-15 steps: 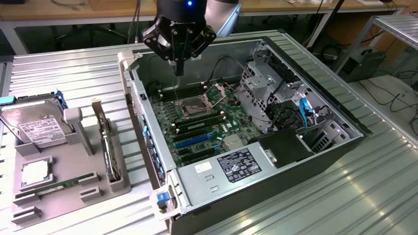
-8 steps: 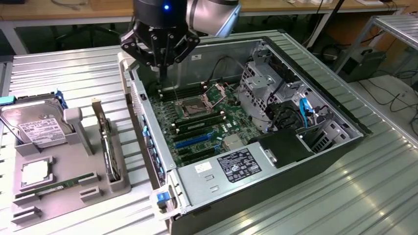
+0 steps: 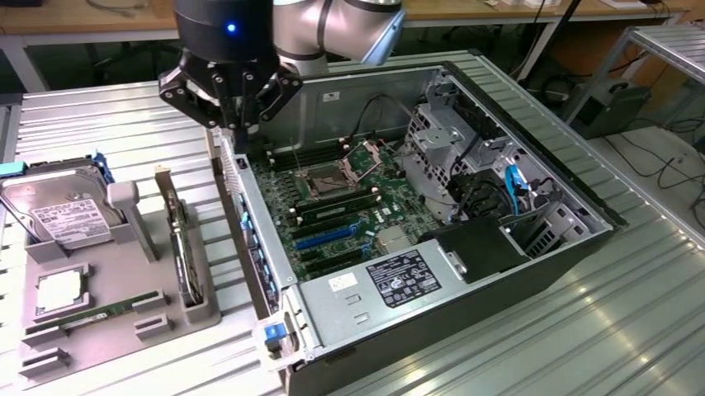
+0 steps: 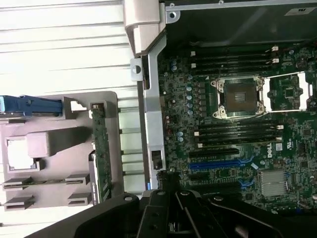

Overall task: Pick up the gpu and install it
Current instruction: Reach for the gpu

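The claw point(image 3: 234, 124), upper left of centre in the exterior view, is pressed together and pinches nothing. Its tips hang over the rear wall of the open computer case point(image 3: 375, 87). The case holds the motherboard point(image 3: 342, 219).

At the exterior view's left, a grey holder tray point(image 3: 111, 276) on the counter point(image 3: 617, 330) carries:
- the hard drive point(image 3: 61, 216)
- a memory stick point(image 3: 82, 318)
- the gpu point(image 3: 174, 235), standing edge-on, well apart from the claw

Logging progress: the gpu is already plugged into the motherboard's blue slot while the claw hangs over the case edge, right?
No. The exterior view shows the gpu standing edge-on in the gray holder beside the case, not in the blue slot, which is bare. The claw does hang over the case edge.
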`<state>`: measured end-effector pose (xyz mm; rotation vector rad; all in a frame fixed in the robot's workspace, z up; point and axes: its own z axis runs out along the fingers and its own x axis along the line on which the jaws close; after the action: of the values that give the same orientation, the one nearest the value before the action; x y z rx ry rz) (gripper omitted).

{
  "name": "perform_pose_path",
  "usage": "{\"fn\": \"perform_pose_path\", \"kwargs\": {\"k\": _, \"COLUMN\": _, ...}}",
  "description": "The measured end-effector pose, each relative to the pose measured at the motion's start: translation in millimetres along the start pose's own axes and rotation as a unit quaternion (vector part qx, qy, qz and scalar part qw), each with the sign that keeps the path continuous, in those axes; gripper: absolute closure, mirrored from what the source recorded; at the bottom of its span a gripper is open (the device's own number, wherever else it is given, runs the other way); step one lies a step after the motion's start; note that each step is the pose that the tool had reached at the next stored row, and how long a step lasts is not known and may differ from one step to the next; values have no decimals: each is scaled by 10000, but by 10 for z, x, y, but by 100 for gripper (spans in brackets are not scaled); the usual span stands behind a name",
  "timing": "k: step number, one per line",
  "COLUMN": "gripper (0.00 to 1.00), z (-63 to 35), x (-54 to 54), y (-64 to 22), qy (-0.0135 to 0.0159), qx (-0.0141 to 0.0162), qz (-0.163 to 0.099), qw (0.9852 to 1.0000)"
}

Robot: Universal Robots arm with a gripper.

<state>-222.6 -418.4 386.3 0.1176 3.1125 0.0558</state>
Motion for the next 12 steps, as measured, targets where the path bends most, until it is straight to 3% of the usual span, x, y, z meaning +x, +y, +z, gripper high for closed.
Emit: {"fn": "perform_pose_path", "kwargs": {"k": 12, "gripper": 89, "z": 92, "x": 490, "y": -80, "qy": -5, "qx": 64, "qz": -2, "qw": 10000}}
